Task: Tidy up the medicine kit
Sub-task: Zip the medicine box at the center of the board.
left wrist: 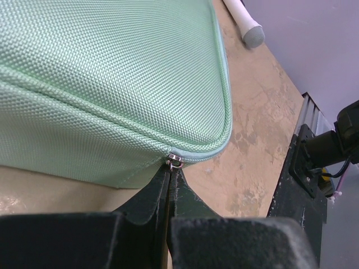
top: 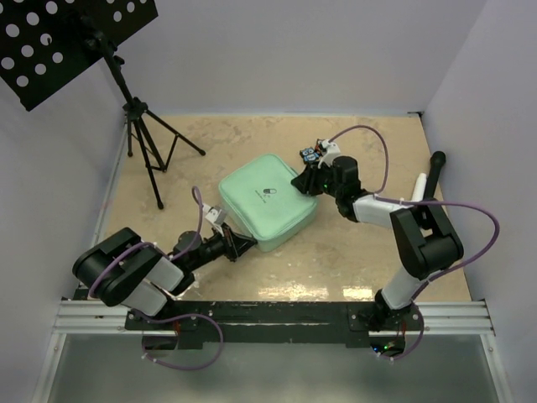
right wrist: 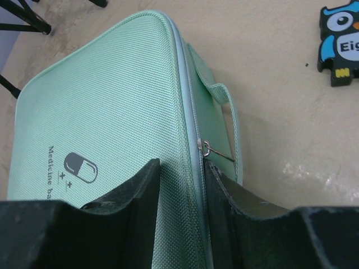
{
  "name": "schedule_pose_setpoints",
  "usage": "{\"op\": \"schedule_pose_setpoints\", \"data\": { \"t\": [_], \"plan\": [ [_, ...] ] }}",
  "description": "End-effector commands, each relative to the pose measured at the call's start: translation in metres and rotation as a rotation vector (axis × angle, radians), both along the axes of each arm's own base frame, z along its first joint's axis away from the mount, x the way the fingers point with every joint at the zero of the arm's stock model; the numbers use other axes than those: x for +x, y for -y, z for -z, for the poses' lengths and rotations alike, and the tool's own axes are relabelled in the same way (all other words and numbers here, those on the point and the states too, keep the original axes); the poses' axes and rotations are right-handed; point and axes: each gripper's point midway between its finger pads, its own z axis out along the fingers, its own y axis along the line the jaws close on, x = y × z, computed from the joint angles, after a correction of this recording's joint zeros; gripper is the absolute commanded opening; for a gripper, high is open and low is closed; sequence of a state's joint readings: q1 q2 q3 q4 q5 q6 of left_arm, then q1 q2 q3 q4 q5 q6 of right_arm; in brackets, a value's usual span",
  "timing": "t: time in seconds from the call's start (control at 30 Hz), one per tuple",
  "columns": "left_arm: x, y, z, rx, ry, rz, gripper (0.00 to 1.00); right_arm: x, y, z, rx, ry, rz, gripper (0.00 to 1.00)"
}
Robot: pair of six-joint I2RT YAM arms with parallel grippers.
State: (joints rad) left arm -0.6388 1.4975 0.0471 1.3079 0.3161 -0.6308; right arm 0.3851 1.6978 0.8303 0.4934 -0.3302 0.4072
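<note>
Black stand tripod [top: 148,159] sits far left, well apart from the work. Left gripper [top: 241,245] is low on the table [top: 361,260], fingers pressed flat together with no gap. They're pinched on the small metal zip pull [left wrist: 175,162] at the kit's near corner. Medicine kit [top: 267,200] lies mid-table, closed and flat, lid logo up. It sits diagonally, one corner aimed at each arm; long axis looks far-left to near-right, but it's close to square. So the kit lies straight ahead of the left gripper, with the zip seam running off both ways round that corner. Right gripper [right wrist: 180,165] is at the far-right edge, jaws partway open and holding nothing. One finger is over the lid, the other down the side by the carry handle [right wrist: 227,103]. A second slider [right wrist: 206,147] sits just ahead of that outer finger. Owl tag [right wrist: 339,36] is near, beyond the handle. My read: the left arm has the zip and the right is placed to brace. Bare table is open near and right for the pull.
</note>
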Motion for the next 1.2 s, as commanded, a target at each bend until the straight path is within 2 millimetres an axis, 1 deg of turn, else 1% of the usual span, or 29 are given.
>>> {"op": "schedule_pose_setpoints", "data": {
  "t": [0.0,0.03,0.13,0.17,0.23,0.3,0.37,0.4,0.43,0.6,0.63,0.7,0.8,1.0,1.17],
  "plan": [
    [0.029,-0.021,-0.031,-0.044,0.176,-0.144,0.0,-0.048,-0.01,0.006,0.041,-0.074,-0.1,0.28],
    [0.034,-0.023,-0.032,-0.044,0.174,-0.158,0.0,-0.054,-0.008,0.008,0.046,-0.085,-0.1,0.28],
    [0.046,-0.025,-0.034,-0.048,0.169,-0.17,0.0,-0.066,-0.005,0.006,0.069,-0.092,-0.099,0.27],
    [0.05,-0.025,-0.035,-0.052,0.167,-0.172,0.0,-0.073,-0.003,0.009,0.076,-0.105,-0.096,0.27],
    [0.056,-0.023,-0.037,-0.055,0.168,-0.166,0.0,-0.081,-0.001,0.01,0.094,-0.117,-0.093,0.31],
    [0.062,-0.021,-0.038,-0.051,0.166,-0.163,0.0,-0.088,0.002,0.015,0.1,-0.14,-0.081,0.4],
    [0.065,-0.015,-0.038,-0.043,0.166,-0.136,0.0,-0.093,0.002,0.018,0.109,-0.153,-0.082,0.41],
    [0.065,-0.013,-0.037,-0.036,0.16,-0.125,0.0,-0.093,0.003,0.02,0.112,-0.159,-0.08,0.38],
    [0.064,-0.013,-0.034,-0.028,0.153,-0.118,0.0,-0.096,0.003,0.024,0.114,-0.177,-0.08,0.34],
    [0.059,-0.014,-0.024,0.003,0.138,-0.1,0.0,-0.106,-0.002,0.041,0.146,-0.23,-0.11,0.04],
    [0.059,-0.014,-0.023,0.012,0.138,-0.099,0.0,-0.108,-0.002,0.045,0.15,-0.24,-0.112,0.0],
    [0.059,-0.015,-0.019,0.03,0.133,-0.1,0.0,-0.111,-0.003,0.051,0.164,-0.26,-0.115,0.0],
    [0.057,-0.015,-0.015,0.05,0.121,-0.094,0.0,-0.114,-0.003,0.054,0.19,-0.274,-0.099,0.0],
    [0.046,-0.007,-0.001,0.113,0.101,-0.052,0.0,-0.113,0.002,0.052,0.218,-0.278,-0.041,0.0],
    [0.031,-0.003,0.001,0.123,0.102,-0.021,0.0,-0.113,0.009,0.047,0.23,-0.27,0.012,0.0]
  ]
}}
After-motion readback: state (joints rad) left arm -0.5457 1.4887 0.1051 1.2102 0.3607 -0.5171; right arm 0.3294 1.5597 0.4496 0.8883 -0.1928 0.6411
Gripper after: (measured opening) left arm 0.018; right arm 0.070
